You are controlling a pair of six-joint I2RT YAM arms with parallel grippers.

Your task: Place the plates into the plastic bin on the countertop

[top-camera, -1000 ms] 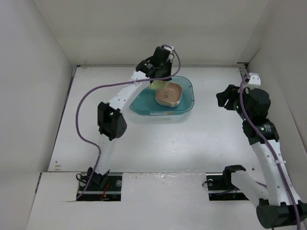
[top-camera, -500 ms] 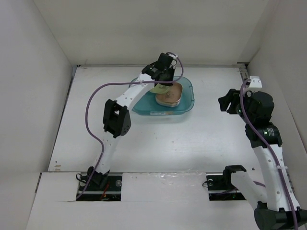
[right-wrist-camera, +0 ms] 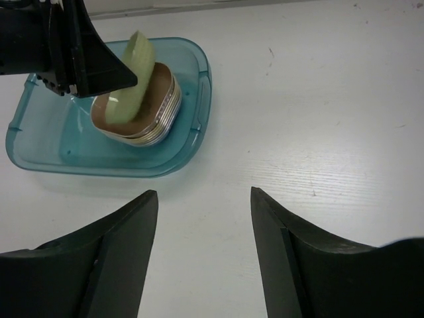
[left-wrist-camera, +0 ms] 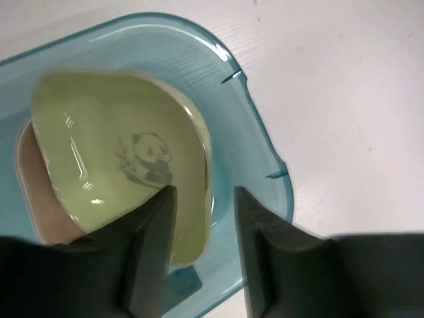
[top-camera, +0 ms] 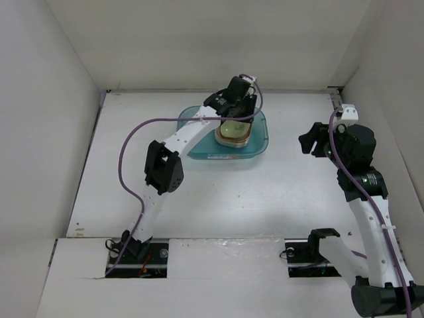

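The translucent teal plastic bin [top-camera: 257, 147] sits at the back of the white countertop [top-camera: 218, 192] and holds a stack of plates [top-camera: 233, 134]. A pale green plate [left-wrist-camera: 99, 132] with a panda print rests tilted on the brown top plate [left-wrist-camera: 30, 192] of the stack. In the right wrist view this green plate [right-wrist-camera: 137, 66] leans up against my left gripper [right-wrist-camera: 79, 59]. My left gripper [left-wrist-camera: 204, 199] hovers over the bin with its jaws apart. The green plate's rim lies loose between them, not pinched. My right gripper [right-wrist-camera: 204, 199] stands open above bare countertop to the right of the bin [right-wrist-camera: 192, 86], holding nothing.
White walls enclose the countertop on the left, back and right. A purple cable loops from the left arm [top-camera: 162, 169] over the left half of the surface. The right arm [top-camera: 354, 165] stands close to the right wall.
My left gripper has moved right over the stack, lowered the green plate and opened, letting it go. The right gripper has shifted slightly and opened a little wider.
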